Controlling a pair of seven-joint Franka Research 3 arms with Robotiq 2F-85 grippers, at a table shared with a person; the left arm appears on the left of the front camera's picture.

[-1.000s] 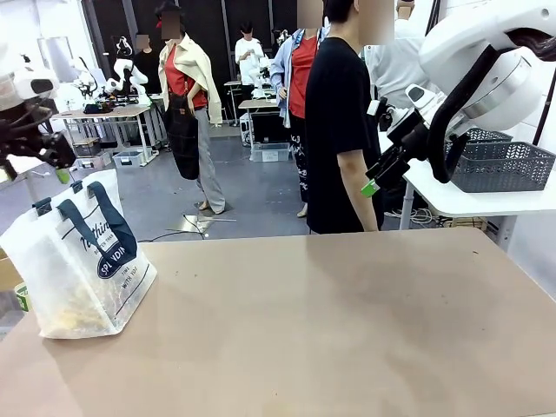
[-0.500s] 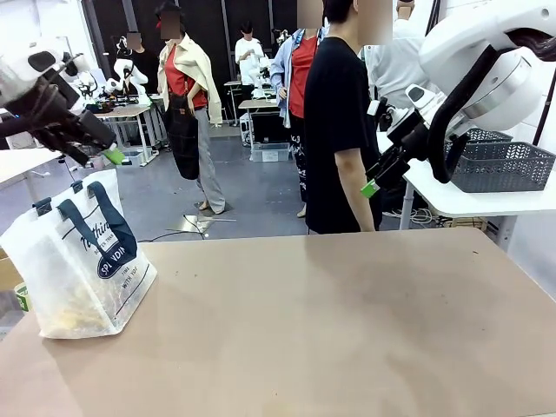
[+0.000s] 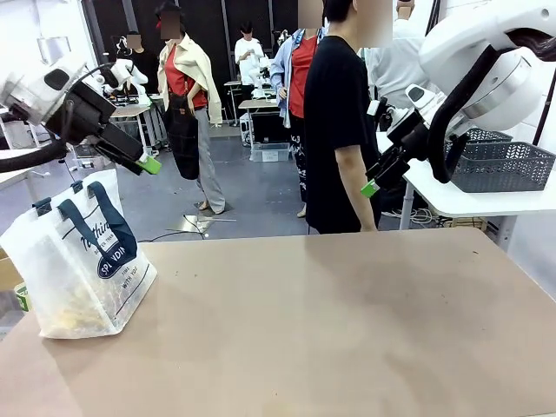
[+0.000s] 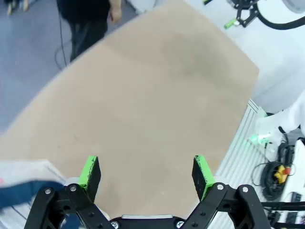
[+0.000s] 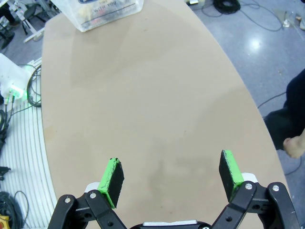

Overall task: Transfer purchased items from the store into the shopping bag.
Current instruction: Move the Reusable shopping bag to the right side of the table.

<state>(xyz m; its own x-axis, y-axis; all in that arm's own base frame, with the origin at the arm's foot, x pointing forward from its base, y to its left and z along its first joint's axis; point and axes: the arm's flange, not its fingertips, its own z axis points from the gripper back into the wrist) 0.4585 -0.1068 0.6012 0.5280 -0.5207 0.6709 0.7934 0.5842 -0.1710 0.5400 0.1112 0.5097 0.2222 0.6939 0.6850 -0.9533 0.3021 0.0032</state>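
Translucent crinkled plastic shopping bag (image 3: 76,269) on smooth tan table (image 3: 347,330)

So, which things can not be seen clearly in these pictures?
- Front view: contents of the shopping bag show only as a yellowish blur through the translucent plastic.
- Front view: bag lettering is partly covered by the navy handle.
- Right wrist view: the bag is cut off by the top edge.

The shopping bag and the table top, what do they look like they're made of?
The shopping bag: seemingly thin translucent whitish plastic, since yellowish contents show faintly through its side; its navy handles look like woven strap.
The table: probably laminate or coated board, with a plain matte tan surface, no visible grain and little glare.
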